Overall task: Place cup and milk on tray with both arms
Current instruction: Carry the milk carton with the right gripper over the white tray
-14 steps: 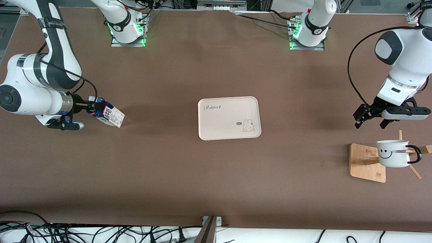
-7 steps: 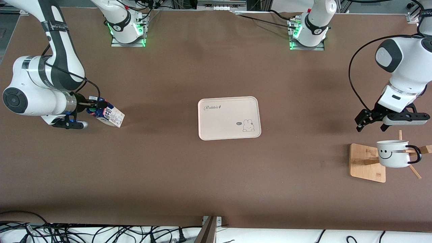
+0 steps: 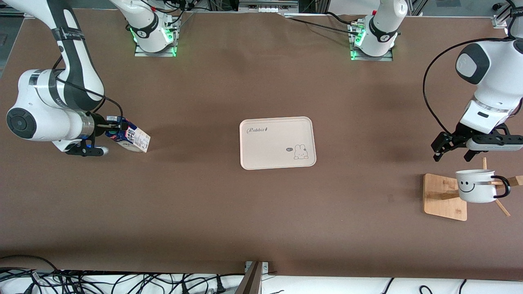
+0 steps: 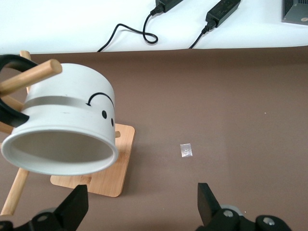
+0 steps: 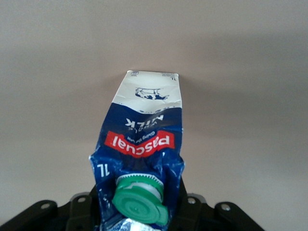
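Note:
The milk (image 3: 131,139) is a dark-blue and white carton at the right arm's end of the table, tilted with its capped top toward the arm. My right gripper (image 3: 112,130) is shut on that top; in the right wrist view the milk (image 5: 143,139) is creased around the green cap (image 5: 140,201) between the jaws of the right gripper (image 5: 139,208). The cup (image 3: 474,187), a white smiley mug, hangs on a peg of a wooden stand (image 3: 443,197) at the left arm's end. My left gripper (image 3: 452,154) hovers open beside it. The left wrist view shows the cup (image 4: 67,120) ahead of the open left gripper (image 4: 142,198). The tray (image 3: 265,151) lies mid-table, bare.
The wooden stand's base (image 4: 103,179) and its pegs (image 4: 36,77) surround the cup. A small scrap of tape (image 4: 186,150) lies on the brown table. Cables (image 3: 102,281) run along the table edge nearest the front camera.
The right gripper has closed on the milk's top, squeezing it. The left gripper has drifted a little toward the cup and stayed open.

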Controlling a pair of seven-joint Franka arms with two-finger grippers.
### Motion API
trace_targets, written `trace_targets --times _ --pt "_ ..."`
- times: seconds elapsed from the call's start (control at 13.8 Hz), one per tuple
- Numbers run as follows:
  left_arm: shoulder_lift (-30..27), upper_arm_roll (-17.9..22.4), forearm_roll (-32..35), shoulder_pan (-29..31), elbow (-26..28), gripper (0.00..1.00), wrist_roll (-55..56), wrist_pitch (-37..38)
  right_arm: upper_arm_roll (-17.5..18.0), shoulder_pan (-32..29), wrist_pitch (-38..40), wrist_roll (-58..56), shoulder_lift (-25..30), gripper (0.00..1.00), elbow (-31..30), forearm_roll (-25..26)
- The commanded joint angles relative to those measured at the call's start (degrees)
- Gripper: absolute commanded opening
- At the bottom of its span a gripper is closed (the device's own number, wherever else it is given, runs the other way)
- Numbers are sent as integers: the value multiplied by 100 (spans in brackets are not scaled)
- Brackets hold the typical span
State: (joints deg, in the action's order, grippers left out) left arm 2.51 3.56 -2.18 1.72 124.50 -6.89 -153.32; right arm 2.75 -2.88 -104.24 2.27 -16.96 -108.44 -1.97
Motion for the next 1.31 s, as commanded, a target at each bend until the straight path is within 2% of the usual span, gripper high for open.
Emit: trace_targets --times 0.0,0.22,0.44,0.65,1.02,1.23 --pt "-145 40 33 -92 4 100 -23 -31 59 -72 -35 -122 79 57 -19 -49" --pt "-93 40 33 -93 65 100 -23 -521 198 -72 18 -315 254 57 95 -40" --pt "65 40 94 -93 65 100 -23 -689 365 -64 123 -315 465 57 366 -40" --pt "180 40 95 -93 65 100 -6 -743 743 102 413 -105 545 57 1007 -58" --pt "461 49 86 -93 -180 100 -6 -752 736 1481 379 834 274 57 1860 -32" --pt "584 110 104 -92 -312 100 -6 -752 569 2140 396 1362 -104 57 2431 -40"
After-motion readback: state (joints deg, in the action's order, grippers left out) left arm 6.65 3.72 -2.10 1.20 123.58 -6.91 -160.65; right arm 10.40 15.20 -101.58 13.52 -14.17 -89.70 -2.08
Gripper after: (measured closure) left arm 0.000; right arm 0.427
